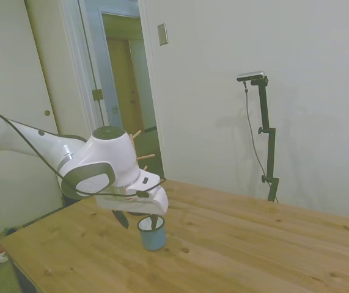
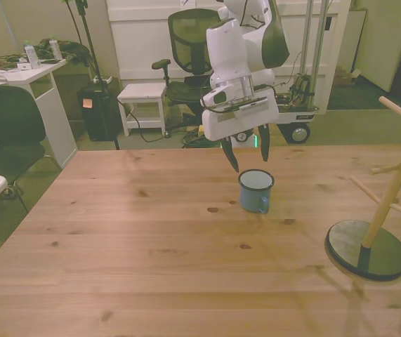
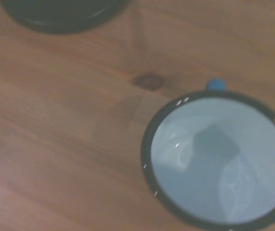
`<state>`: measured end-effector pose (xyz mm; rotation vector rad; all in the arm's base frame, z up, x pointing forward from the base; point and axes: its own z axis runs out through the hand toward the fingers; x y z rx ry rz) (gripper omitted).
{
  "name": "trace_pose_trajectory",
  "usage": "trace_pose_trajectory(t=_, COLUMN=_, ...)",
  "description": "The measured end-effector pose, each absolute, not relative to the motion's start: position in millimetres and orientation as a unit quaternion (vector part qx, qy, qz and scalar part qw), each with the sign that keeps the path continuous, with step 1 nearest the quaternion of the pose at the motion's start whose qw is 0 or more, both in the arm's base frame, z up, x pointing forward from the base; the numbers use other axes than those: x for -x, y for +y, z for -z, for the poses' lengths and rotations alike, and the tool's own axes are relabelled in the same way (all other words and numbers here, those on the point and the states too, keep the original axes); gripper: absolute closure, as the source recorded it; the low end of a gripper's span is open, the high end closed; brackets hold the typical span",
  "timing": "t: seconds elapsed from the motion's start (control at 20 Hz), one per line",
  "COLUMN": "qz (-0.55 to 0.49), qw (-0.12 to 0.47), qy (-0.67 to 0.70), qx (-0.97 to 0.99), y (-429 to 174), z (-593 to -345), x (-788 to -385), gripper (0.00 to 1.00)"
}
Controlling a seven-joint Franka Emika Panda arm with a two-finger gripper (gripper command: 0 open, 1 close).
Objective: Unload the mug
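The light-blue mug (image 2: 255, 191) with a dark rim stands upright on the wooden table (image 2: 151, 232), near the middle. Its small handle points toward the camera in the front view. My gripper (image 2: 248, 161) hangs open just above it, with one dark finger beside the rim, the other over the opening, and nothing held. In the side view the mug (image 1: 151, 232) sits under the gripper (image 1: 137, 221), and one fingertip overlaps its rim. From the wrist view I look down into the mug (image 3: 221, 156), whose whitish inside holds nothing.
A wooden peg stand (image 2: 397, 184) with a round dark base (image 2: 366, 253) stands at the front view's right. Its pegs (image 1: 142, 157) show behind the arm in the side view. Office chairs and desks stand beyond the far edge.
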<state>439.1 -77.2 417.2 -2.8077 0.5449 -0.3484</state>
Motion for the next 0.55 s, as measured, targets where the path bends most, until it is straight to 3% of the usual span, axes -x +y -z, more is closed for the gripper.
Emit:
trace_pose_trajectory(t=0.25, qz=0.081, qw=0.129, qy=0.165, qx=0.975, y=-78.3, z=-409.3, x=-402.9, gripper=0.00)
trace_pose_trajectory(t=0.55, qz=0.031, qw=0.112, qy=0.149, qx=0.982, y=-79.8, z=-407.0, x=-390.2, gripper=0.00)
